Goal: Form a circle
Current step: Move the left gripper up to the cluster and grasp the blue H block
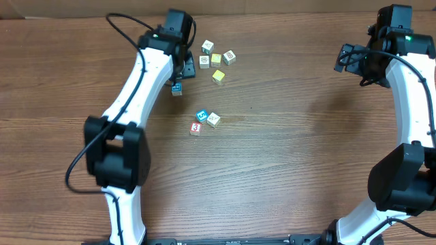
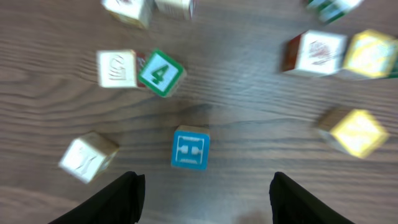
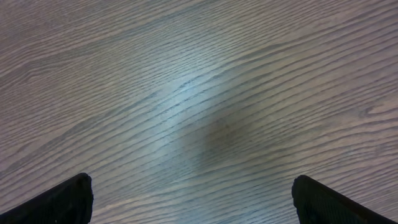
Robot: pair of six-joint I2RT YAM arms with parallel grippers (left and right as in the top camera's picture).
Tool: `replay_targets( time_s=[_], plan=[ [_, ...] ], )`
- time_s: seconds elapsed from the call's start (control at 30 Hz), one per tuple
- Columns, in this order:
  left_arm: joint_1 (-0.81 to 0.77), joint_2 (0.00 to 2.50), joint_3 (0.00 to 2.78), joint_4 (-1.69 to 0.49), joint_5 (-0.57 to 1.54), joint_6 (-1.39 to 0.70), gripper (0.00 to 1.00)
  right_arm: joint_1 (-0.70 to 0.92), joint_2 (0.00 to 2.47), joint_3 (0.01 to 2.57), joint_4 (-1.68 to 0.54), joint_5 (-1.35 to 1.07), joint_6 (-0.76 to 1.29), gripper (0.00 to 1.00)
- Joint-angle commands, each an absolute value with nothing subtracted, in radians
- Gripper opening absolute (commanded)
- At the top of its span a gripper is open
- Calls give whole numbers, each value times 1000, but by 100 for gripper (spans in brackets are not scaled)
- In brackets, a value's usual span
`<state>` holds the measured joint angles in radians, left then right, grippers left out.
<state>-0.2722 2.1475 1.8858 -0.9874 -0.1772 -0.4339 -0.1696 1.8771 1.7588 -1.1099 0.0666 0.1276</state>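
Three cubes (image 1: 201,116) huddle well inside table (image 1: 286,170) edges.

No closed ring yet: several cubes in two lots on the table (image 1: 286,170). Three sit bunched left of table centre. The near blue cube (image 1: 201,116) is at the top of the bunch, white print up, turned diamond-wise. The cream cube (image 1: 214,119) is just right of it, touching or nearly, also rotated. The red cube (image 1: 196,128) is below-left, red face w/ white numeral up, corner close to the blue. The lone blue cube (image 1: 176,88) lies apart, up and left of the trio. In left wrist view it sits flat, blue top w/ white pictogram, pale wood edge showing.
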Motion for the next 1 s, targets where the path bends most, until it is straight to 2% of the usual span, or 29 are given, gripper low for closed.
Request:
replay_targets(
  time_s=[0.0, 0.2, 0.37, 0.43, 0.6, 0.97],
  plan=[
    [-257, 2215, 1886, -970, -190, -419, 62, -173, 1865, 1766, -1105, 65, 131, 100],
    [-247, 2284, 1886, -960, -190, -419, 61, -173, 1865, 1766, -1105, 65, 131, 100],
    [-247, 2291, 1887, -958, -183, -419, 45, -173, 1865, 1766, -1106, 65, 131, 100],
    [-247, 2291, 1888, -958, -183, -419, 41, -173, 1865, 1766, -1106, 65, 131, 100],
    [-249, 2291, 1888, -981, -183, -419, 45, -173, 1865, 1766, -1105, 65, 131, 100],
    [-249, 2306, 1880, -978, -191, -411, 45, -173, 1865, 1766, -1105, 65, 131, 100]
  ],
)
